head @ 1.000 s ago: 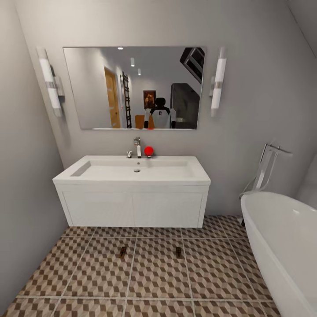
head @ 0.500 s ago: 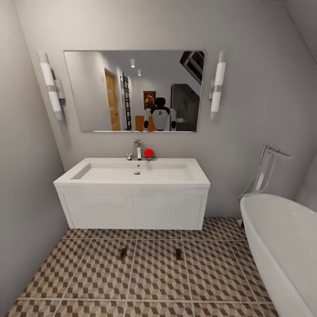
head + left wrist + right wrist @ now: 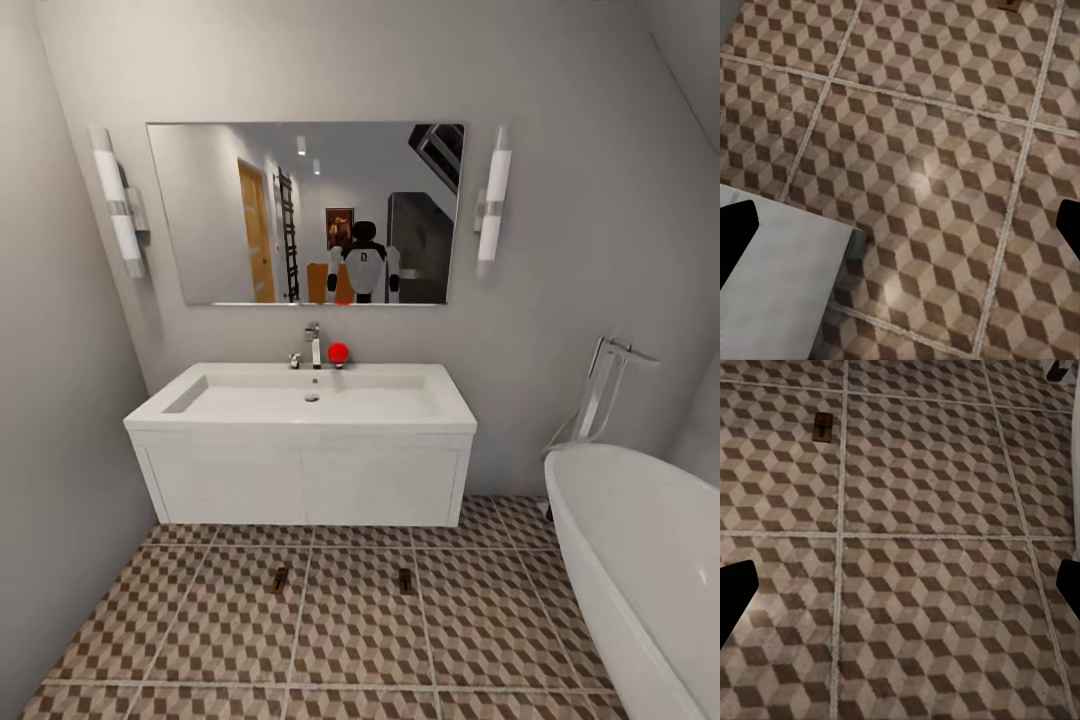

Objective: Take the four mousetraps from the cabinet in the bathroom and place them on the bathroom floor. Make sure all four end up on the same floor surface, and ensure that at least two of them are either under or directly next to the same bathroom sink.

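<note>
Already 2 mousetraps (image 3: 279, 579) (image 3: 405, 579) lie on the bathroom floor (image 3: 350, 640) before the bathroom sink (image 3: 310, 398), both hands released.

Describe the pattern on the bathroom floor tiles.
Brown-and-beige 3D cube pattern on the square-tiled bathroom floor, clearest in the right wrist view.

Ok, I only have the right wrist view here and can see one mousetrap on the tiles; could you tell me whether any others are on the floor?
Observer: The head view shows two mousetraps on the bathroom floor, a left one and a right one.
Operator: Thank you. Are they under the sink?
Observer: No. Both lie on open tile just out from the white vanity that carries the bathroom sink, one to each side of its middle.
Operator: Is anything else standing close to them?
Observer: A white tub stands at the right of the vanity, apart from the right mousetrap.
</note>
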Available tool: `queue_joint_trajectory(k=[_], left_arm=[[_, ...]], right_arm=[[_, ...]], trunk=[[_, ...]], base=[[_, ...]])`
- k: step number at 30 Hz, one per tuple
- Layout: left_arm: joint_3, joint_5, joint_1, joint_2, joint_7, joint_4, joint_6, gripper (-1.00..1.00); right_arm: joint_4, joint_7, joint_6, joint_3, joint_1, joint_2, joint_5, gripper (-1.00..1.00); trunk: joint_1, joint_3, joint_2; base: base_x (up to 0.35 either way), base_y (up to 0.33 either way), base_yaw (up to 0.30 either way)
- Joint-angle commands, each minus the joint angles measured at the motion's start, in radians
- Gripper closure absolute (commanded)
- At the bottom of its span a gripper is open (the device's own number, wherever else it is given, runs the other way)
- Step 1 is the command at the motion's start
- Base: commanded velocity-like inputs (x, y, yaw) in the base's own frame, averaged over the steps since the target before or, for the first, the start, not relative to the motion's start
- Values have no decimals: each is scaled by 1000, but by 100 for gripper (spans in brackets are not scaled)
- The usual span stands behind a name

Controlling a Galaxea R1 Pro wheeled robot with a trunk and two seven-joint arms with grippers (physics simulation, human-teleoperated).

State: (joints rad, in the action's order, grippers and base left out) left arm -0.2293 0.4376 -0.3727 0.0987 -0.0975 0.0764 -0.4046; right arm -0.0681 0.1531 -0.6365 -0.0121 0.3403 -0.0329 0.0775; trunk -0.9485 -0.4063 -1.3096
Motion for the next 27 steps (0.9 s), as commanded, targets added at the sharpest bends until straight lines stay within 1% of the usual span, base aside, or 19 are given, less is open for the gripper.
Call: queue_joint_trajectory(k=[1,27], left_arm=[[-8,4,-2,-1,-2,3,-5,-100],[-8,4,-2,0,1,3,-6,-100]], right_arm=[[-4,6,-5,-1,2,0,8,-100],[-4,7,-5,-2,2,0,8,-100]], trunk=[[4,2,7],[104,84,189]], base=[[0,0,0],[0,0,0]])
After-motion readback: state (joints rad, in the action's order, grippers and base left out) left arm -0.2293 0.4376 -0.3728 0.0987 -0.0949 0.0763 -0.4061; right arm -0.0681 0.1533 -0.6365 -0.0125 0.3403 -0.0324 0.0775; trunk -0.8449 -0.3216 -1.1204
